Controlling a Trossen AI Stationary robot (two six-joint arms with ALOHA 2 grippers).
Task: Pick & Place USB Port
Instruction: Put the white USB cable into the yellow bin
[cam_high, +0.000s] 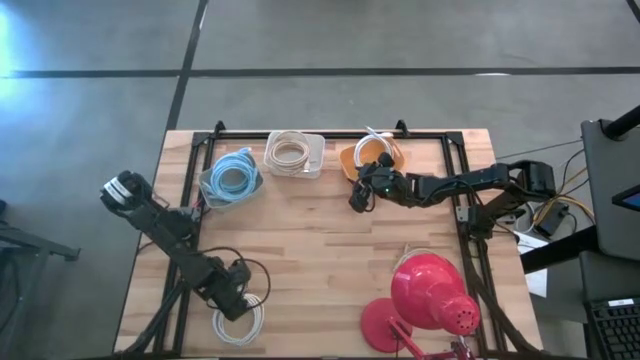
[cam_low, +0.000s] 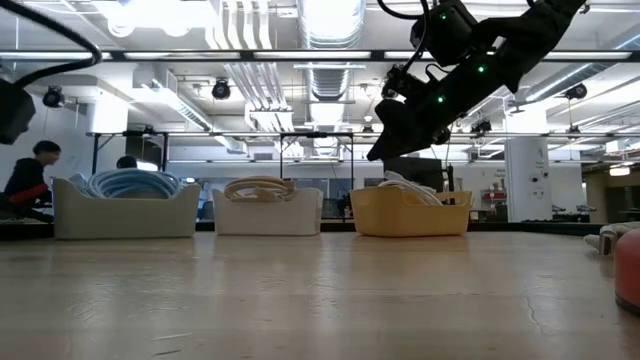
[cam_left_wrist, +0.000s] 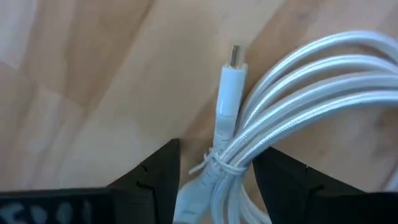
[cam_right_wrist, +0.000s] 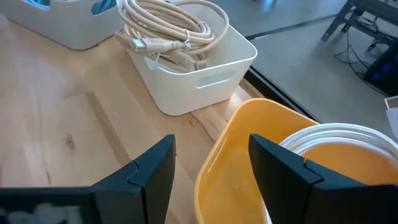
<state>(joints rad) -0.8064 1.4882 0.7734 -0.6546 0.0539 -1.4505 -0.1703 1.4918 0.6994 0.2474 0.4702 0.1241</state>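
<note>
The left gripper (cam_high: 238, 303) sits low at the table's near left, its fingers spread wide on either side of a coiled white USB cable (cam_high: 238, 322), whose tied bundle and plug lie between the jaws on the wood. The right gripper (cam_high: 361, 195), also open and empty, hangs above the near rim of the yellow bin (cam_high: 350, 158) at the far side, which holds another white cable (cam_right_wrist: 339, 135).

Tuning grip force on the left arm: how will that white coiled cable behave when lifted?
Probably floppy: the white coiled cable is several loose loops held by one thin tie, so they may sag and swing. Likely light for its bulk. The plug end sticks out free and could dangle. The left end effector straddles the tied section, open.
</note>
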